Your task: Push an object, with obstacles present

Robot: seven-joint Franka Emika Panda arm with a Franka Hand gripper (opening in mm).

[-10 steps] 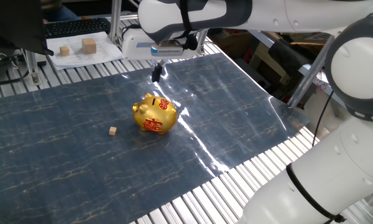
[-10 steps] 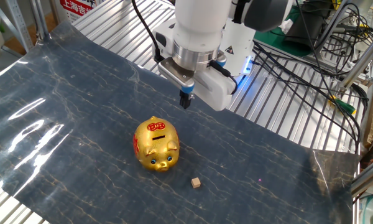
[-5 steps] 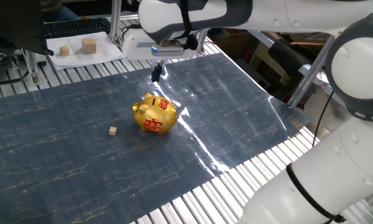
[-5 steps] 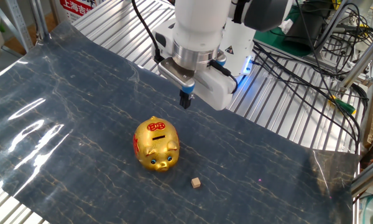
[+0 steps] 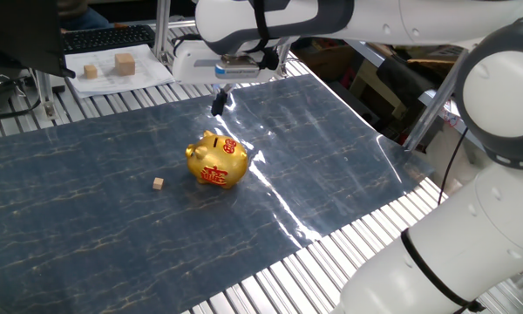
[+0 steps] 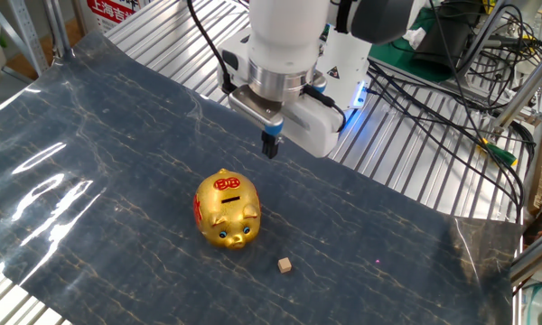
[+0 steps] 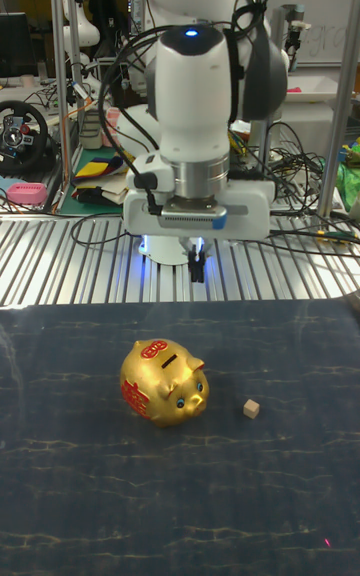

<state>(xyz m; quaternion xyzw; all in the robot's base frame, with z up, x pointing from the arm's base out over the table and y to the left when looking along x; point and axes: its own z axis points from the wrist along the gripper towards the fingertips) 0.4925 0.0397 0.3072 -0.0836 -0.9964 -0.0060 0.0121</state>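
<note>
The object, a tiny tan wooden cube [image 5: 159,183] [image 6: 285,264] [image 7: 251,408], lies on the dark marbled mat just beside the snout end of the obstacle, a shiny gold piggy bank [image 5: 216,160] [image 6: 226,209] [image 7: 163,382] with red characters. My gripper [image 5: 219,102] [image 6: 269,146] [image 7: 197,267] hangs above the mat behind the piggy bank, on the side away from the cube. Its dark fingers are pressed together with nothing between them.
The dark mat [image 5: 87,227] covers a ribbed metal table [image 6: 406,171]. Two larger wooden blocks [image 5: 109,66] sit on white paper at one far corner. Cables and equipment [image 6: 461,54] crowd the robot's base side.
The gripper and wrist have shifted very slightly. The piggy bank and the cube lie where they were.
</note>
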